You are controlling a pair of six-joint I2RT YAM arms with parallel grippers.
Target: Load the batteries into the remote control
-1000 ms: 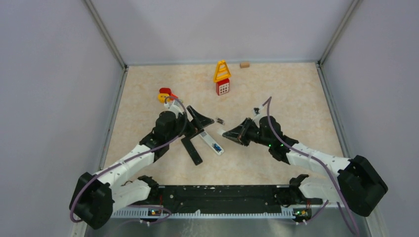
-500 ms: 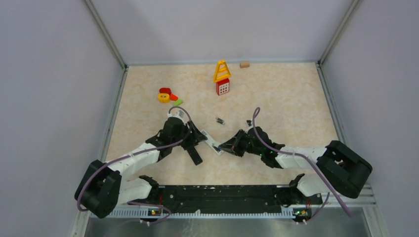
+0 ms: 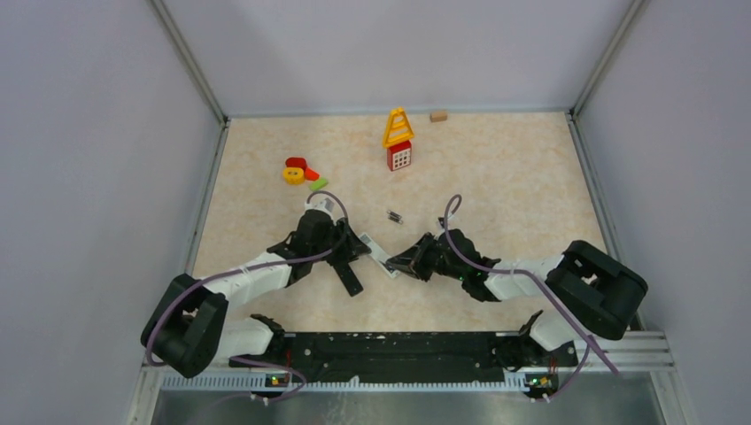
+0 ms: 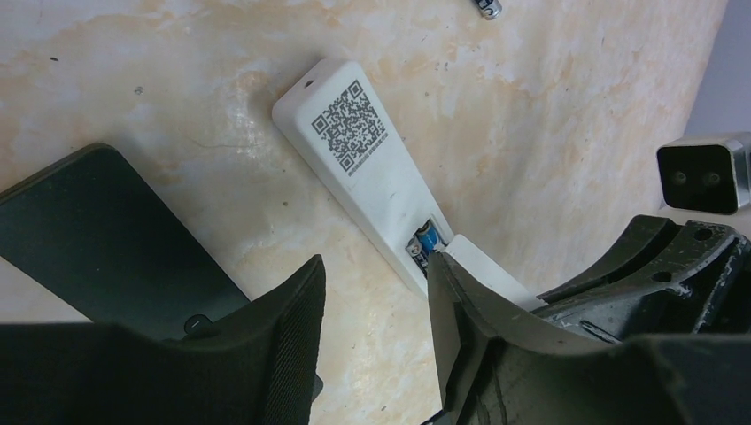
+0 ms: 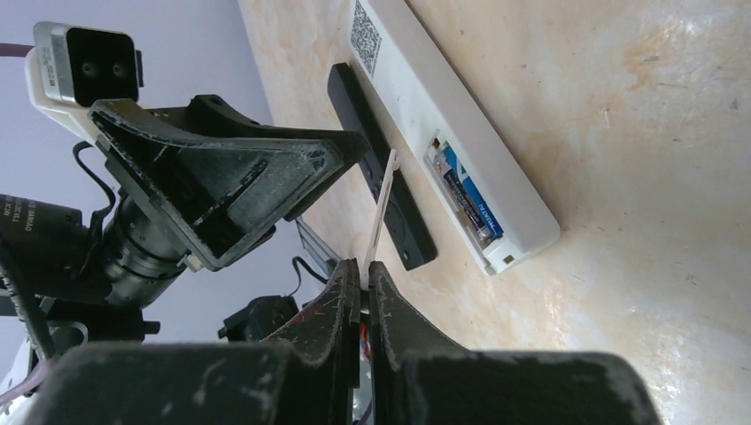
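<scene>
Beige marbled table (image 3: pixel 514 177) sits between grey walls. Nearest, the left pincer (image 4: pixel 374 266) hovers over the white remote (image 4: pixel 363 168) with its jaws partly apart, gripping nothing. That remote lies face down beside a black remote (image 3: pixel 347 276), its bay uncovered and a blue-wrapped battery (image 5: pixel 469 199) seated inside. The right pincer (image 5: pixel 365 266) is clamped tight on the thin white battery cover (image 5: pixel 383 208), held just beside the bay. Farther out two loose batteries lie on the table. Beyond them stand a yellow cone (image 3: pixel 398 128) on a red block (image 3: pixel 399 156) and a small wooden block (image 3: pixel 437 115).
</scene>
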